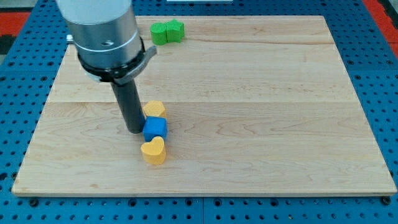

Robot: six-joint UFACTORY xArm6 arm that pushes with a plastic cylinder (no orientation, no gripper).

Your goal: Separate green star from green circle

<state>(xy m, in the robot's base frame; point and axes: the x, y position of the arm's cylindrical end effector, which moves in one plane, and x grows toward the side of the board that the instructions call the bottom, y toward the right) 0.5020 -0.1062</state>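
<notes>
Two green blocks sit touching near the board's top edge, left of centre. The left one (160, 33) looks rounded, like the green circle. The right one (176, 29) has points, like the green star. My tip (135, 130) rests on the board well below them, at the left side of a blue cube (155, 129), touching or nearly touching it.
A yellow block (154, 109) sits just above the blue cube, and a yellow heart (153, 151) just below it. All lie on a wooden board (261, 112) over a blue pegboard surface. The arm's grey body (102, 31) hides the board's top-left part.
</notes>
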